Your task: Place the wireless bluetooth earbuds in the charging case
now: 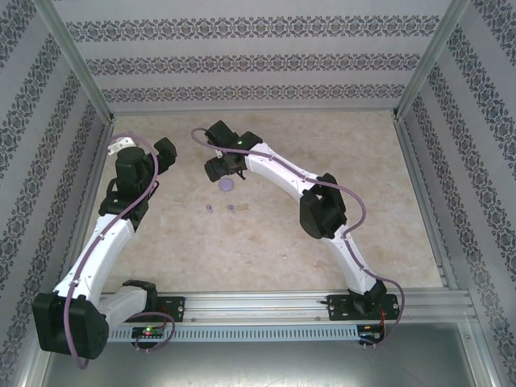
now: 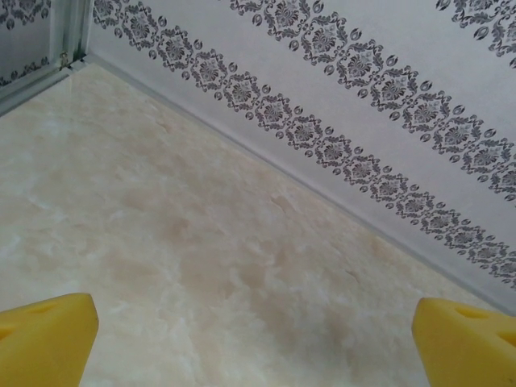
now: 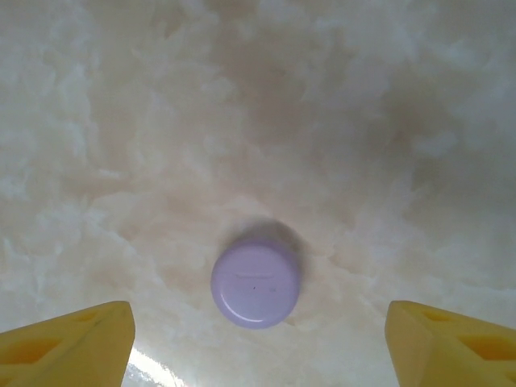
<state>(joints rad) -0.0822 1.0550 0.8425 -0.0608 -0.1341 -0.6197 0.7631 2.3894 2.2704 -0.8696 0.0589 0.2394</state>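
A round purple charging case (image 3: 256, 282) lies lid-up and closed on the marble tabletop, also seen from above as the case (image 1: 226, 185). My right gripper (image 3: 258, 347) hovers over it, open, and the case lies just ahead of the gap between its yellow fingertips (image 3: 68, 343); from above the right gripper (image 1: 218, 169) sits just behind the case. Two tiny purple earbuds (image 1: 210, 209) (image 1: 230, 209) lie loose on the table in front of the case. My left gripper (image 2: 258, 343) is open over bare table with nothing between its fingers, and from above the left gripper (image 1: 165, 153) sits at the far left.
Patterned walls (image 1: 242, 64) enclose the table on three sides, with metal corner posts (image 1: 76, 64). The left wrist view looks at the back wall's base (image 2: 322, 193). A metal rail (image 1: 266, 306) carrying both arm bases runs along the near edge.
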